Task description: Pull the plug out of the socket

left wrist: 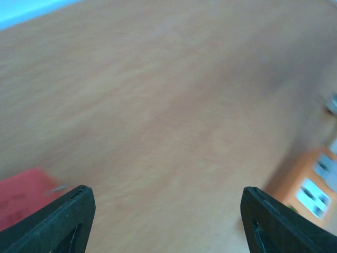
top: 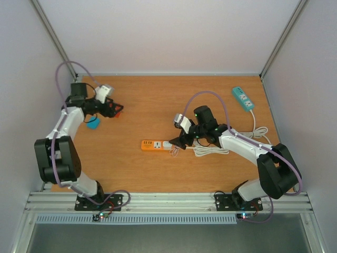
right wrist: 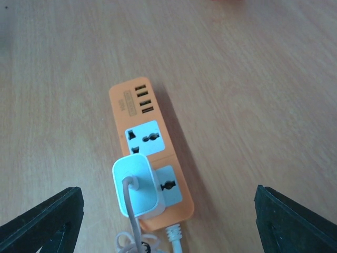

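**Left Wrist: Fingers Spread Over Blurred Wood**

We saw the left gripper (left wrist: pixel 168 224) with its two black fingers (left wrist: pixel 60 219) set wide apart and nothing between them. Beneath them lay the wooden tabletop (left wrist: pixel 168 105), smeared by blur. A red thing (left wrist: pixel 21 197) sat just beside one finger, its shape unclear. On the opposite side we made out part of an orange socket strip (left wrist: pixel 310 187) with white faces. A pale blue band (left wrist: pixel 26 10), too blurred to name, crossed the far corner.

Overhead and close right-wrist views share the socket strip (top: pixel 154 145).
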{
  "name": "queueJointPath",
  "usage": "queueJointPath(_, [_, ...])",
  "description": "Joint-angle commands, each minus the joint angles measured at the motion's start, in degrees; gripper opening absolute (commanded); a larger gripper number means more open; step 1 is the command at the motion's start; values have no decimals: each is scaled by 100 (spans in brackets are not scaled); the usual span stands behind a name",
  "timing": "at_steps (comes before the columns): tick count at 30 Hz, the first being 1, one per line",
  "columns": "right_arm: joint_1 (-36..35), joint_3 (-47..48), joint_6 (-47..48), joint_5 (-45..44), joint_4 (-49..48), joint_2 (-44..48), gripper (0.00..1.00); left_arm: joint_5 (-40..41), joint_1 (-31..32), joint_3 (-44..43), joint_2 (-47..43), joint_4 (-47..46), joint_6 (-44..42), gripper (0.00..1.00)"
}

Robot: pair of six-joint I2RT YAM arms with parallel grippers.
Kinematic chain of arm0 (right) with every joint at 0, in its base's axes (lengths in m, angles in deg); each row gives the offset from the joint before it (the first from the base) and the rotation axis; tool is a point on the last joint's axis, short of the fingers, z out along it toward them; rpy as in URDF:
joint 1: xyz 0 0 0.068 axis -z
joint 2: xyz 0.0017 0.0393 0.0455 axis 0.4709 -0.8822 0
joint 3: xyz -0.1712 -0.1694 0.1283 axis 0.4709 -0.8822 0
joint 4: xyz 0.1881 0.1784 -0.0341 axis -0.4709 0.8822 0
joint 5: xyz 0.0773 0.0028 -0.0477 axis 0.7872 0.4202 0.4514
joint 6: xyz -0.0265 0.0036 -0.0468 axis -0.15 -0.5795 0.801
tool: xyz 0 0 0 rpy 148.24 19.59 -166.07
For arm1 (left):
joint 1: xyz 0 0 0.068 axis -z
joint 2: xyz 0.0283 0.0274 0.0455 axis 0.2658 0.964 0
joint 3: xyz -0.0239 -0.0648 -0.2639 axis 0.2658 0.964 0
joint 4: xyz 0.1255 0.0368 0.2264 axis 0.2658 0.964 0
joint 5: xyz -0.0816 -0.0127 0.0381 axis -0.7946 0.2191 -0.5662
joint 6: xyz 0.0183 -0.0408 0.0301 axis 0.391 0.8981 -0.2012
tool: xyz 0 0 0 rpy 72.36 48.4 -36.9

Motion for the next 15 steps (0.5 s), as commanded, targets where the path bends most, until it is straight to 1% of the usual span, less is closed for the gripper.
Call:
queueJointPath(1, [-23, -92, 284, 200, 177, 88, 89, 335, 867, 597, -517, 676, -1358, 76])
queueJointPath(3, [-64, -98, 322, 206, 175, 48, 89, 488, 1255, 817, -640, 669, -1475, 72])
queueJointPath(6, [-141, -126, 402, 67, 91, -48, 88, 639, 1728, 1069, -675, 617, -1377, 67])
queueJointPath(10, [-218, -149, 515, -17, 17, -191, 87, 862, 2296, 1289, -599, 494, -1294, 67])
queueJointPath(15, [-334, -127, 656, -84, -23, -320, 86, 1076, 2692, 1165, -256, 341, -1235, 66])
